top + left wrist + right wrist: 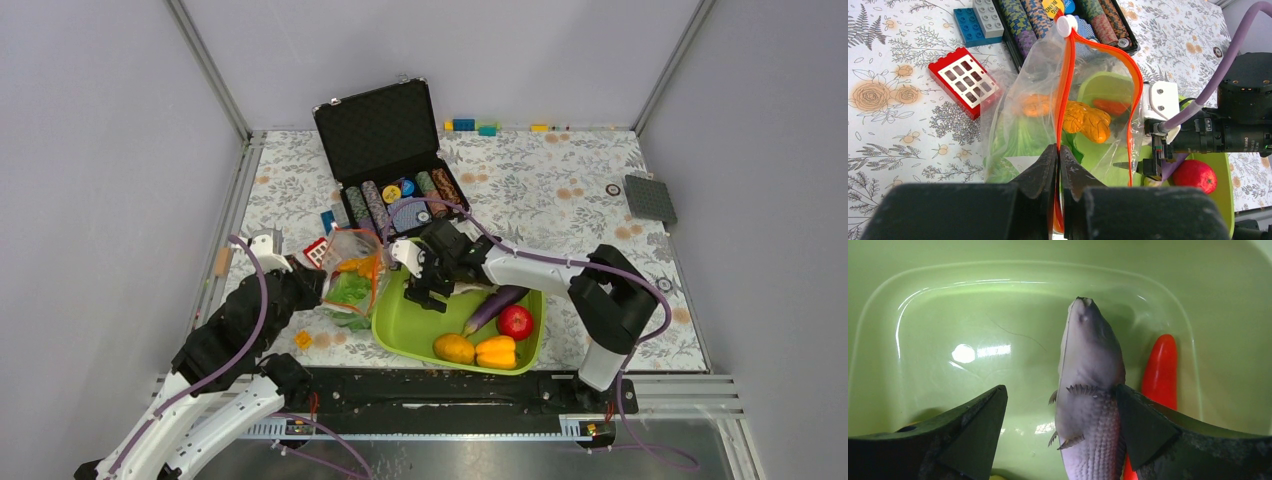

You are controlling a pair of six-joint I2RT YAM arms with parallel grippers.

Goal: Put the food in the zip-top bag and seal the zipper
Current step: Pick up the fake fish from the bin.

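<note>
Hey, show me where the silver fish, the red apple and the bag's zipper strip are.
silver fish (1090, 365), right wrist view, on its pale body behind the head.
red apple (515, 321), top external view, middle of the apple.
zipper strip (1064, 90), left wrist view, on the strip's left run.

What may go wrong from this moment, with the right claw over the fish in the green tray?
1. The silver toy fish lies off-centre, close to one finger of the open right claw; closing may push it aside.
2. A red oblong piece beside the fish might get pinched too.
3. The left claw pinches the orange-red zipper strip of the clear floppy bag at one spot only; the mouth may sag as the fish enters.
</note>
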